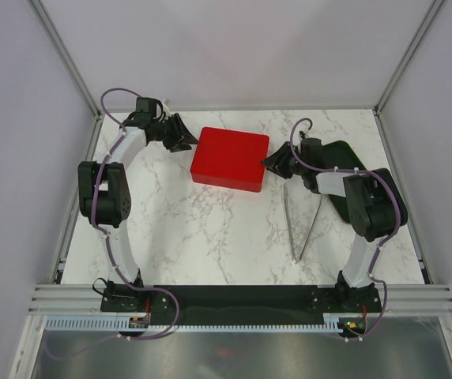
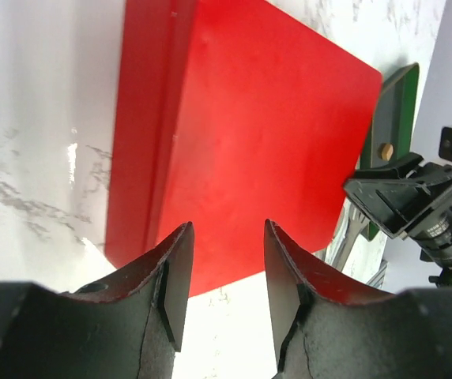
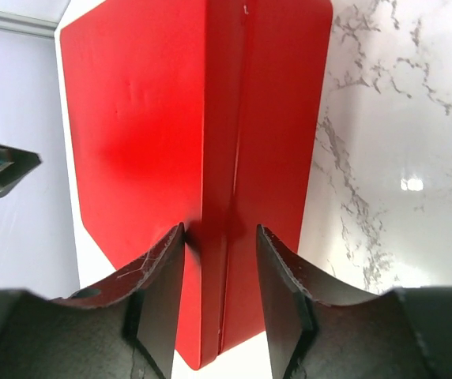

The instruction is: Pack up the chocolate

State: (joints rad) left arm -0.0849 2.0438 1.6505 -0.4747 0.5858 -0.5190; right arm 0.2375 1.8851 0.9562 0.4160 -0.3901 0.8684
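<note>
The chocolate is nowhere visible, presumably inside the closed red box [image 1: 229, 159] on the tabletop [image 1: 210, 229], so the flanking left pincer [image 2: 226, 237] and right pincer [image 3: 220, 237], both half-open and empty, should retreat straight without nudging it; only the overhead and left wrist views show the tweezers [image 1: 289, 225], only the wrist views the lid seam.

A white, grey-veined marble table [image 1: 210, 229] is enclosed by plain pale walls [image 1: 242, 47] set in aluminium frame posts [image 1: 62, 51], and a glare of light [image 3: 412, 184] is reflected on its top.
</note>
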